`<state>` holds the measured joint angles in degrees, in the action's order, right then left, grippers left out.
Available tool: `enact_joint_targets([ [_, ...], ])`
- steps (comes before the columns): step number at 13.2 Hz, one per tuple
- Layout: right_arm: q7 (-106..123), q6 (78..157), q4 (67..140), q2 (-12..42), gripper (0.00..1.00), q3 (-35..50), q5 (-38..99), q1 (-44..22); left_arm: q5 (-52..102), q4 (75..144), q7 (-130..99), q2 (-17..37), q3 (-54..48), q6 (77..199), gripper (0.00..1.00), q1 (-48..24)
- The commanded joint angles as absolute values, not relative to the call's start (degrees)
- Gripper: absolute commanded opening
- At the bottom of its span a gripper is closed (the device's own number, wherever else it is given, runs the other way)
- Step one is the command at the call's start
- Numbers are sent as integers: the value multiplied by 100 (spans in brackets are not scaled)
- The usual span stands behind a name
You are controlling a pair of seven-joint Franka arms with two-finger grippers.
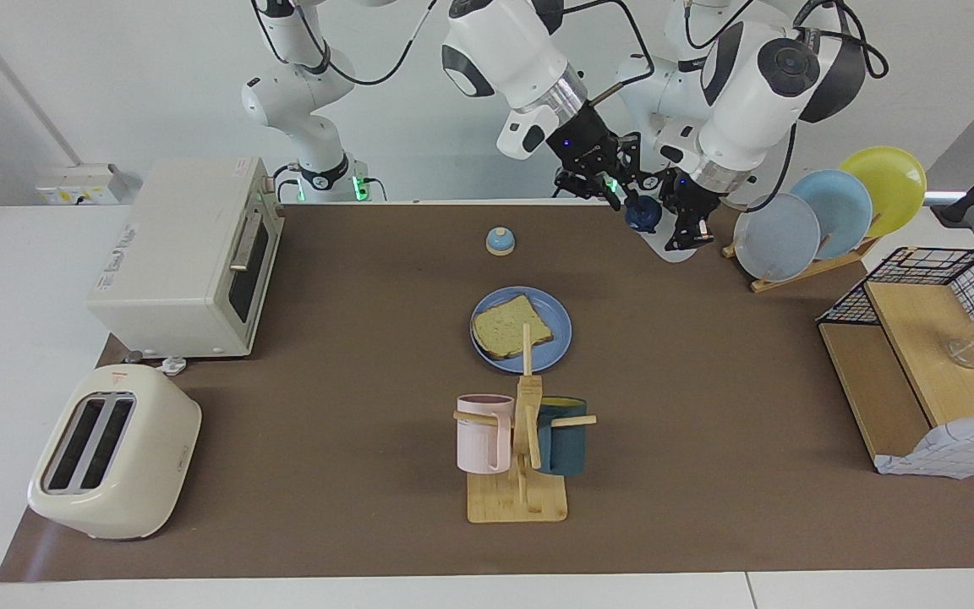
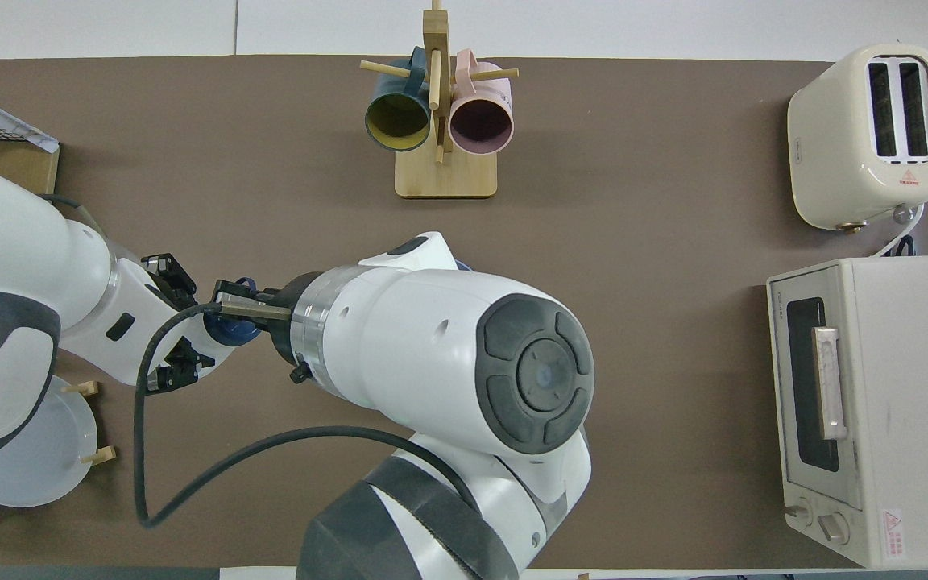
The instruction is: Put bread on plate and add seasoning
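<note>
Both grippers meet over the table edge nearest the robots, beside the plate rack (image 1: 800, 254). Left gripper (image 1: 680, 222) is clamped on the body of the seasoning (image 1: 664, 241), tilted. Right gripper (image 1: 622, 193) has its fingertips at the navy cap; grip on it cannot be confirmed. Farther out, the bread (image 1: 511, 327) lies on the plate (image 1: 556, 315), mid-table.

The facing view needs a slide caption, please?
Bread on plate; left gripper holds the seasoning, right gripper at its cap.

White rounded arm shells; dark grey joint caps; black cables.
</note>
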<state>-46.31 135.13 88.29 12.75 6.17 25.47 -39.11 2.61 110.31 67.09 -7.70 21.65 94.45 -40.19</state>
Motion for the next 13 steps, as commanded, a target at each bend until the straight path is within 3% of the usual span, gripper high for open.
enact_joint_targets([
  [1, -4728, 13544, 8815, 1266, 3, 650, 2426, -3876, 308, 11171, 6732, -940, 2162, 9501, 0, -4025],
  [2, -4746, 13544, 8815, 1266, 0, 650, 2434, -3876, 316, 11171, 6732, -940, 2162, 9501, 0, -4025],
  [13, -5344, 13623, 8763, 1275, 0, 624, 3171, -3700, 316, 11162, 6732, -940, 2162, 9492, 0, -4025],
])
